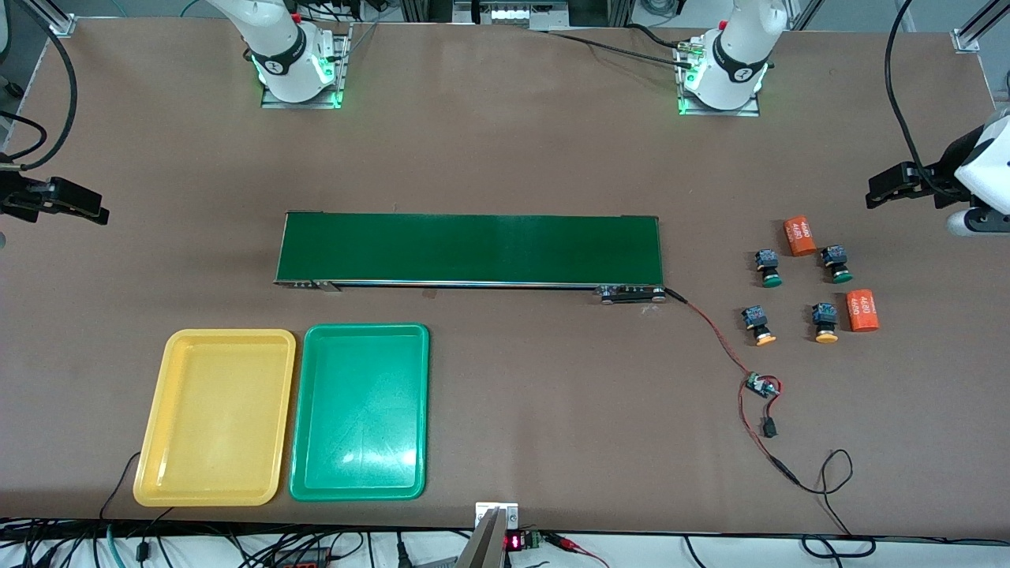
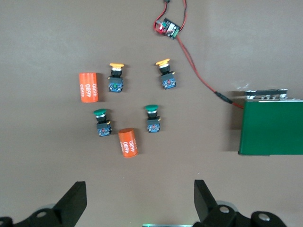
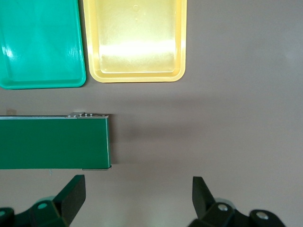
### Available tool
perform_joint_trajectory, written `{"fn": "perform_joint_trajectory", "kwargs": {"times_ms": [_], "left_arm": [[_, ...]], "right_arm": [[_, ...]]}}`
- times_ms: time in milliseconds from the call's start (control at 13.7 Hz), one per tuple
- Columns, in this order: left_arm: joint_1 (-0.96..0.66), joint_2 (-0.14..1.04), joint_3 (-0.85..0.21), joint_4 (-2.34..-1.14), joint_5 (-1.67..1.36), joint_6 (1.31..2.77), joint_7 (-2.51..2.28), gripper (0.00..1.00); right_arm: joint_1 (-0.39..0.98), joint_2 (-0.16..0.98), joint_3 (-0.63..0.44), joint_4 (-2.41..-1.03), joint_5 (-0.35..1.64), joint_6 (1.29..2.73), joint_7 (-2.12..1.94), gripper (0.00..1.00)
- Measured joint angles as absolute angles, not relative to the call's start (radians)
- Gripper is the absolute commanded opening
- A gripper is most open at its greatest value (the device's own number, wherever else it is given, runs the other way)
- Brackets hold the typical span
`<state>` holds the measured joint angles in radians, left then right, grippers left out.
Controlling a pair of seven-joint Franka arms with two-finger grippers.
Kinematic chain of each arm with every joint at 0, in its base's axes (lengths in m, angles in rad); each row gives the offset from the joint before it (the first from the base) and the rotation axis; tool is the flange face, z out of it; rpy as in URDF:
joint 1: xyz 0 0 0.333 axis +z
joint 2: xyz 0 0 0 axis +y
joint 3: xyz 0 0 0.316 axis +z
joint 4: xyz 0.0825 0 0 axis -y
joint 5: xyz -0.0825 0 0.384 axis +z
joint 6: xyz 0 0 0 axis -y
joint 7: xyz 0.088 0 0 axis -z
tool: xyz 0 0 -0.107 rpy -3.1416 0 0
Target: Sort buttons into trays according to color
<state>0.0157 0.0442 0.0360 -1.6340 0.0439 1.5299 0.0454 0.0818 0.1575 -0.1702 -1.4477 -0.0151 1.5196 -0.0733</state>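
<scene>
A long dark-green conveyor belt (image 1: 469, 248) lies across the middle of the brown table (image 1: 505, 142), and from its end toward the left arm a red-and-black wire (image 1: 714, 335) runs nearer the front camera to a small circuit board (image 1: 760, 386) and on in loops toward the table's edge. Between the belt's end and the left arm's end of the table sit four push-buttons on their sides with black-and-blue bodies: two green-capped buttons (image 1: 768, 267) (image 1: 837, 264) and, nearer the camera, two orange-yellow-capped buttons (image 1: 758, 325) (image 1: 825, 322), all apart from one another. Two orange cylinders lie among them, each printed in white with "4680": one cylinder (image 1: 799, 237) lies farther from the camera, between the green-capped pair and just beside one of them, the other cylinder (image 1: 862, 310) is just beside an orange-yellow-capped button toward the left arm's end. Nothing covers the buttons. The yellow tray (image 1: 215, 418) and the green tray (image 1: 360, 412) lie side by side, almost touching, nearer the camera than the belt at the right arm's end; both hold nothing. The left gripper (image 2: 138, 201) hangs with fingers wide apart over bare table near the buttons, holding nothing. The right gripper (image 3: 137, 198) hangs likewise spread and empty over bare table beside the belt's end, at the right arm's end.
</scene>
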Motion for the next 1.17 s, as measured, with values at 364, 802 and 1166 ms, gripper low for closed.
{"fn": "perform_joint_trajectory", "kwargs": {"times_ms": [364, 802, 1166], "left_arm": [[0.069, 0.141, 0.044, -1.630, 0.117, 1.553, 0.049, 1.00], [0.174, 0.315, 0.048, -1.628, 0.120, 1.866, 0.214, 1.00], [0.236, 0.462, 0.047, -1.632, 0.120, 2.074, 0.292, 1.00]], "right_arm": [[0.082, 0.157, -0.170, -1.448, -0.015, 1.520, -0.073, 1.00], [0.082, 0.157, -0.170, -1.449, -0.015, 1.521, -0.073, 1.00], [0.082, 0.157, -0.170, -1.450, -0.015, 1.521, -0.073, 1.00]]}}
